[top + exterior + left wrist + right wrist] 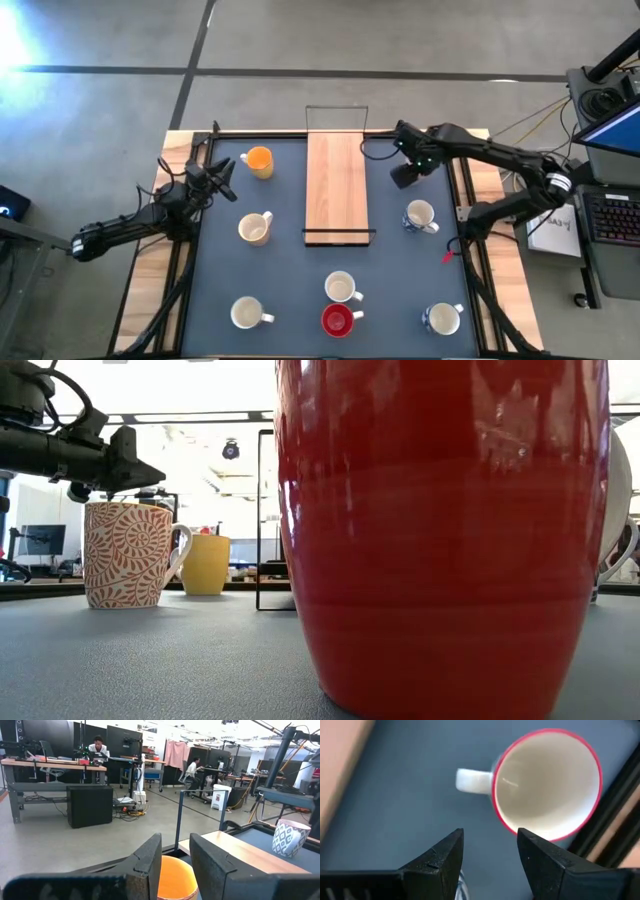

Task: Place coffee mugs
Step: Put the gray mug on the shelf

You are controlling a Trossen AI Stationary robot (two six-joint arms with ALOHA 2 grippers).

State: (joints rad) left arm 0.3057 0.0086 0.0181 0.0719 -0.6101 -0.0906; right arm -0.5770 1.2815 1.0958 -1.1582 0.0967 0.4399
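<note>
The left gripper [226,176] hung beside the orange mug [259,161] at the tabletop's [290,290] far left, its fingers parted and holding nothing; the wrist view showed the mug's rim just past the fingertips, but the gripper was holding still, level and well above the table. Two cream mugs sat nearer on that side, one mid-table [255,228] and one at the near edge [246,313], both upright and well apart, apparently waiting their turn. The wooden board [336,185] lay bare down the centre, the likely destination, with no mug yet on it. Just off its near end stood a white mug [341,288] and, nearer still, the red mug [338,320], which filled the low view. On the right, the right gripper [404,174] hovered over the mat, open and empty, with a red-rimmed white mug [546,783] under its wrist camera. Two patterned mugs stood on that side, one mid-table [420,215], one at the near edge [441,318].
</note>
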